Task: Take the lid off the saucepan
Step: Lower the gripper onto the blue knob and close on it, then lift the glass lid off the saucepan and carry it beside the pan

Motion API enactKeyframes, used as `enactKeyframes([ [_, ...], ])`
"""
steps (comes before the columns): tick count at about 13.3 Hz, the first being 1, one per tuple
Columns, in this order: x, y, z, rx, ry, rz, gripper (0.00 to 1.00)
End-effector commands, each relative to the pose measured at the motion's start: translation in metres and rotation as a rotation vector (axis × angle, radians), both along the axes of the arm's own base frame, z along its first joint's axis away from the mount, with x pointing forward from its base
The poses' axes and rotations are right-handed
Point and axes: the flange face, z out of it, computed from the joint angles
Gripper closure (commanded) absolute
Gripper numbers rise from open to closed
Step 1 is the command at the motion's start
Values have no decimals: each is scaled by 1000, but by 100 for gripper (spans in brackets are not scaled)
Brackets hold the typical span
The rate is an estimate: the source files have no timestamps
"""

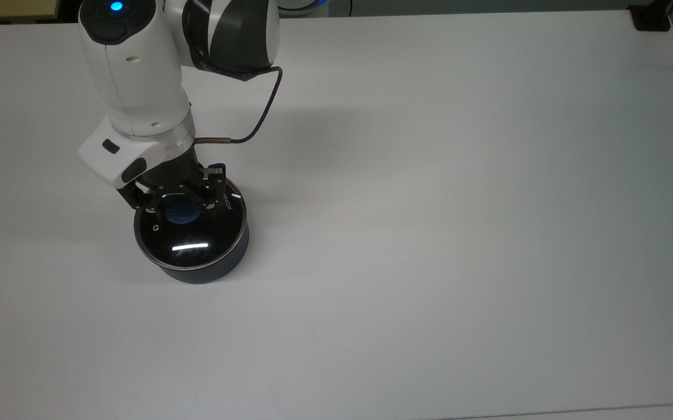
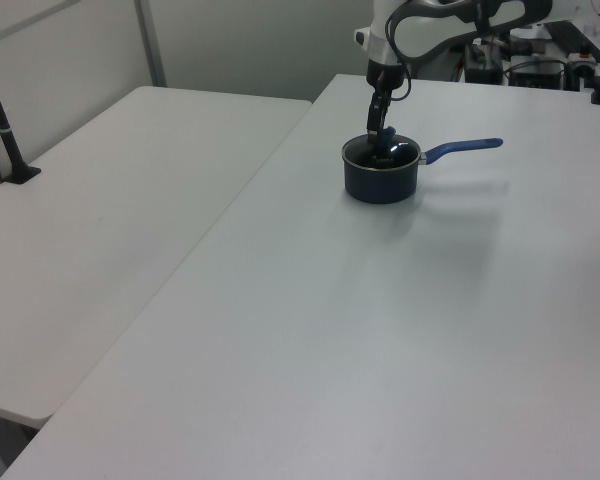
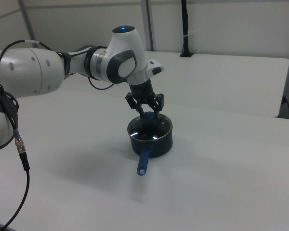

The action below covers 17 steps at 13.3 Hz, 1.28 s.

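The glass lid [image 1: 192,230] sits on the saucepan [image 3: 151,136]; the gripper [image 1: 180,201] straddles its blue knob [image 1: 180,213], fingers apart; lifting remains

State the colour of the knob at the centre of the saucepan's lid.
The knob is blue, clearest in the top view, between the gripper's fingers.

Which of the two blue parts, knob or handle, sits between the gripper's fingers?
The round blue knob at the centre of the lid. The gripper straddles it, while the saucepan's long straight handle sticks out sideways, untouched.
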Motion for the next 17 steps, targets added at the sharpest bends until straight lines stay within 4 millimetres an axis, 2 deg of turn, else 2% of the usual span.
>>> enactKeyframes([
  [1,-10,-4,15,-1,20,24,50],
  [5,-23,-12,49,9,13,34,50],
  [11,-23,-5,52,16,10,34,50],
  [14,-27,9,67,23,8,46,50],
  [17,-30,58,65,28,63,112,50],
])
